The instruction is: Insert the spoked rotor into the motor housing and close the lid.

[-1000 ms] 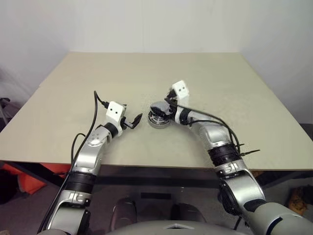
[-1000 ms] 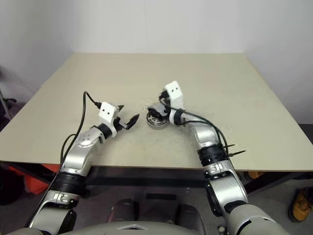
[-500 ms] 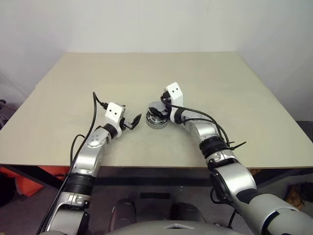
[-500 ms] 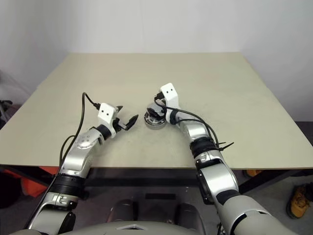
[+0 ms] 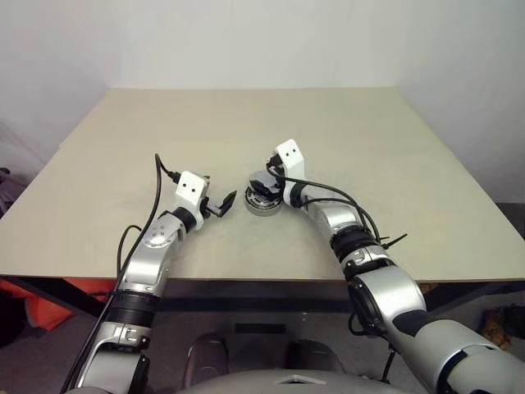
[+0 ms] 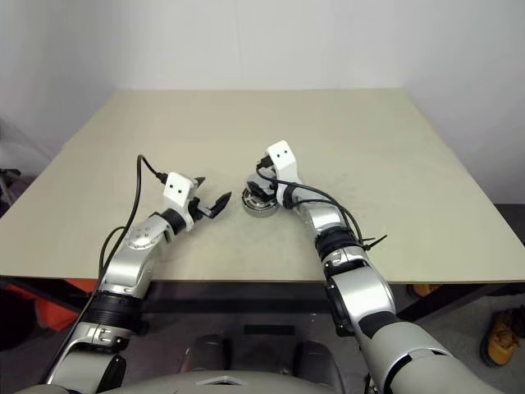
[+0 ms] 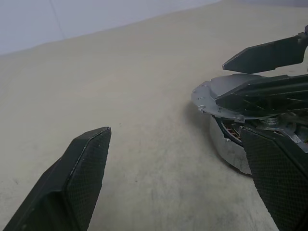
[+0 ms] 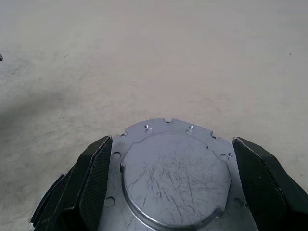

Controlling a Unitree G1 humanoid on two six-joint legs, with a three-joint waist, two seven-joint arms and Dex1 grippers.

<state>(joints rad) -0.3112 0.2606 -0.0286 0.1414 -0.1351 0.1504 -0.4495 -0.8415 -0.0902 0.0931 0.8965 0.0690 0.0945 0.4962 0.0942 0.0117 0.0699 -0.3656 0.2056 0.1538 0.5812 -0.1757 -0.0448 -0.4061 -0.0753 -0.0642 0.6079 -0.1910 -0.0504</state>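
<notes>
Lab: bare beige table (image 5: pixel 123 164), blank white wall (image 5: pixel 246 41).

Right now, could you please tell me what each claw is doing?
Left claw: open, holding nothing, beside the motor housing.
Right claw: spread wide around the lid, about to grip it by its edges just above the housing.
</notes>
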